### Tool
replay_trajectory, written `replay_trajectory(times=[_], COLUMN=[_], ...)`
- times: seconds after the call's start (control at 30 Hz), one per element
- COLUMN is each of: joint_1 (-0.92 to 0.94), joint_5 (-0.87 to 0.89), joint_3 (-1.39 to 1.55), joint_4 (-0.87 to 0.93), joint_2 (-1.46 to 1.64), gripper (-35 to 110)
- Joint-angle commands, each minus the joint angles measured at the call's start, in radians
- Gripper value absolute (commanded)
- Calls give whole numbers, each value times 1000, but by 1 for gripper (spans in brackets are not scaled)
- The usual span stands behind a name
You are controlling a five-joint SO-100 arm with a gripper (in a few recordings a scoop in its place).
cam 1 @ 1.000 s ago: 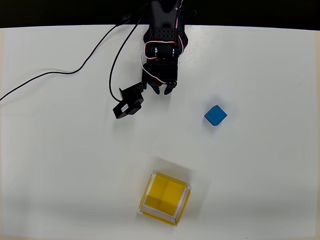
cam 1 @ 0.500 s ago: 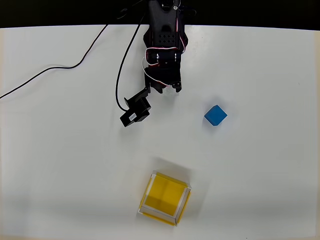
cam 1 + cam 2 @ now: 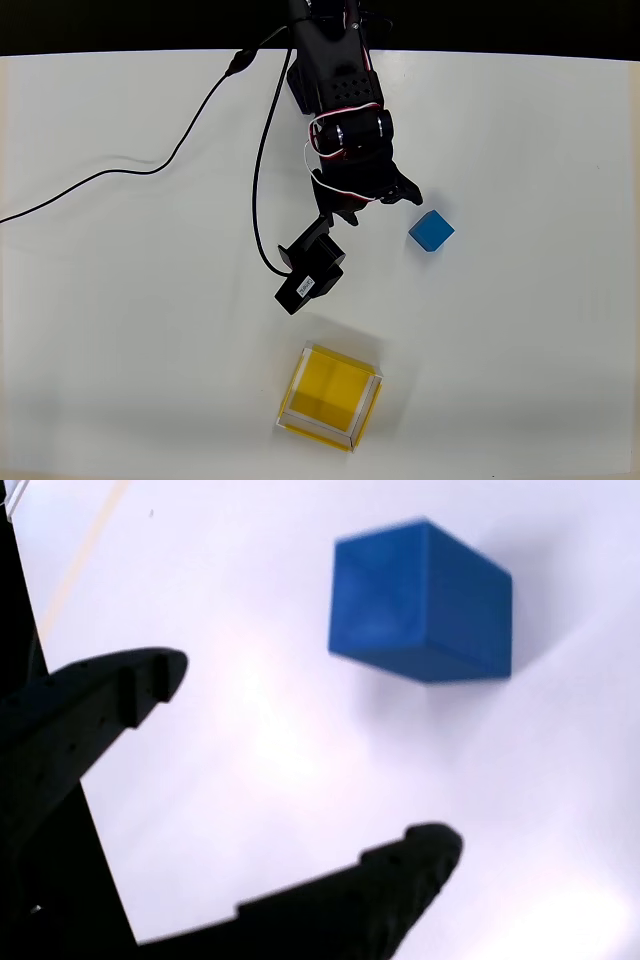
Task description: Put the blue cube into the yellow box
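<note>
A black gripper (image 3: 300, 770) with jaws spread wide and empty hovers just beside the blue cube (image 3: 431, 231), right of the white table's (image 3: 120, 330) middle, not yet lined up to grasp it; the yellow box (image 3: 330, 397) waits near the table's bottom edge.

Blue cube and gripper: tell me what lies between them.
Only bare white table separates the open gripper and the blue cube, seen in the wrist view.

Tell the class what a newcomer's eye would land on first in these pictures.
Most likely the blue cube, bright against the white table, right of centre in the overhead view. Next, the black arm reaching down from the top edge, its open gripper just left of the cube. Then the yellow box near the bottom edge.
</note>
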Motion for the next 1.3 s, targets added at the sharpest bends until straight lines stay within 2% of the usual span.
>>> replay_trajectory(times=[0.0,0.57,1.27], joint_1=[-46,-152,-242], joint_5=[-23,-106,-54], joint_3=[-195,-468,-486], joint_4=[0,25,-46], joint_2=[-57,-471,-709], gripper=[48,50,50])
